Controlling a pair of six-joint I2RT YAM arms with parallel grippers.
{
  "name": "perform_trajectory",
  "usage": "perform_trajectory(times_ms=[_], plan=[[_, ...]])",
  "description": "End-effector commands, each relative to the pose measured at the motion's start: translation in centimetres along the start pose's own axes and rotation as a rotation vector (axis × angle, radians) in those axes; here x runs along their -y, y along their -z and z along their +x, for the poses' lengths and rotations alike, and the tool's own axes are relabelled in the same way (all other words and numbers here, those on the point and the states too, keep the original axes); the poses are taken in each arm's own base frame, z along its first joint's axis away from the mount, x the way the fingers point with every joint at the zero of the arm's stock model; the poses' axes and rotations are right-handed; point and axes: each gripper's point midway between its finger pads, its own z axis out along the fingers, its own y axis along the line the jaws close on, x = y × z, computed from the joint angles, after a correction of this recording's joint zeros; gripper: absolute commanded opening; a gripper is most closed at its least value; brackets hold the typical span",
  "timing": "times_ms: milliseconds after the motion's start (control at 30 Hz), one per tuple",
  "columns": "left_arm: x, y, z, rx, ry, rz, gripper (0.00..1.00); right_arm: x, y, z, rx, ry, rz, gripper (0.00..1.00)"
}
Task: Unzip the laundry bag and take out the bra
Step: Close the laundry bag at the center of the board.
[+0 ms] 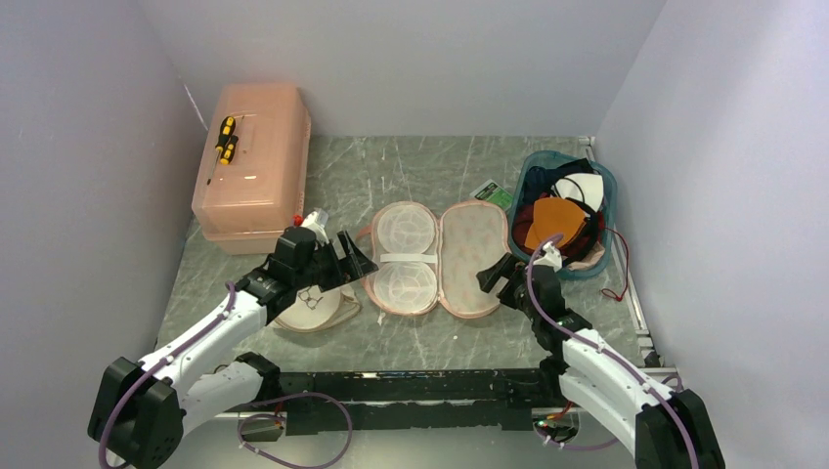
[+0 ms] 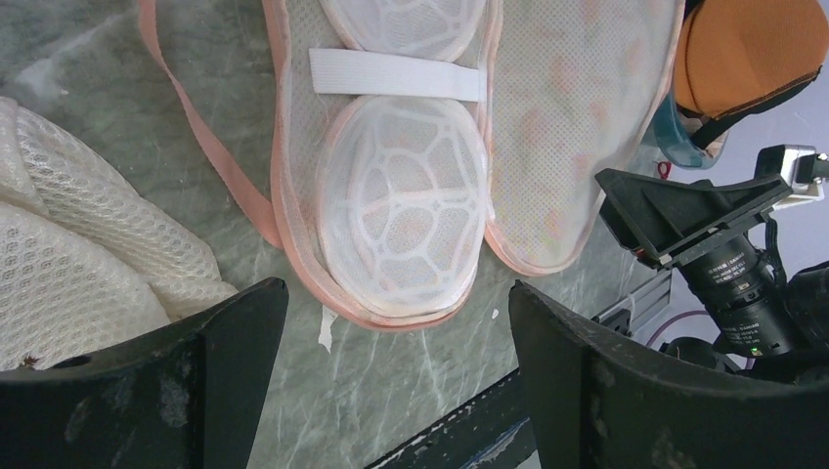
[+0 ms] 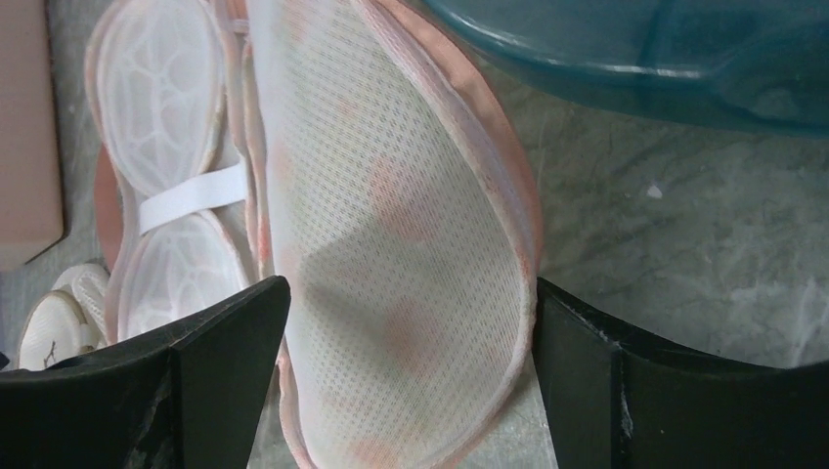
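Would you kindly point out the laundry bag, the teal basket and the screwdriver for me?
laundry bag (image 1: 318,311): top external view, on its round white lid.
teal basket (image 3: 626,68): right wrist view, on its side wall.
screwdriver (image 1: 226,140): top external view, on its yellow-and-black handle.

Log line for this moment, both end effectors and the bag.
left end effector: open, by white mesh drum-shaped laundry bag | right end effector: open, over pink-rimmed mesh clamshell case | nothing held

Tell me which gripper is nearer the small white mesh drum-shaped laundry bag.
Left. The left gripper hangs just beside the white mesh laundry bag, wrist above it; the right gripper is at the far side of the open pink-rimmed mesh case, near the teal plastic basket.
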Motion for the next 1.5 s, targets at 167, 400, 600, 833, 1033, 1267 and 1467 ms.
perform_trajectory(times_ms=[167, 400, 600, 833, 1033, 1267, 1467], plan=[[0.4, 0.6, -0.3, 0.026, -0.021, 0.022, 0.89, 0.8, 0.5, 1.5, -0.053, -0.150, 0.043, 0.97], [0.7, 0.8, -0.2, 0.016, -0.021, 0.031, 0.88, 0.7, 0.6, 2.3, -0.049, -0.202, -0.006, 0.92], [0.7, 1.5, -0.3, 0.033, -0.031, 0.028, 0.89, -2.5, 2.1, -1.0, 0.082, -0.170, -0.174, 0.68], [1.2, 1.3, -0.9, 0.042, -0.046, 0.038, 0.89, -6.2, 3.6, -3.8, 0.107, -0.049, -0.270, 0.55], [1.2, 1.1, -0.7, 0.035, -0.040, 0.043, 0.89, -8.5, 3.9, -4.8, 0.116, -0.018, -0.364, 0.52], [1.1, 0.9, -0.6, 0.028, -0.043, 0.041, 0.89, -11.4, 4.0, -4.8, 0.056, 0.042, -0.461, 0.42], [1.1, 0.7, -0.6, 0.024, -0.039, 0.043, 0.89, -13.4, 4.5, -6.3, 0.052, 0.162, -0.455, 0.44]])
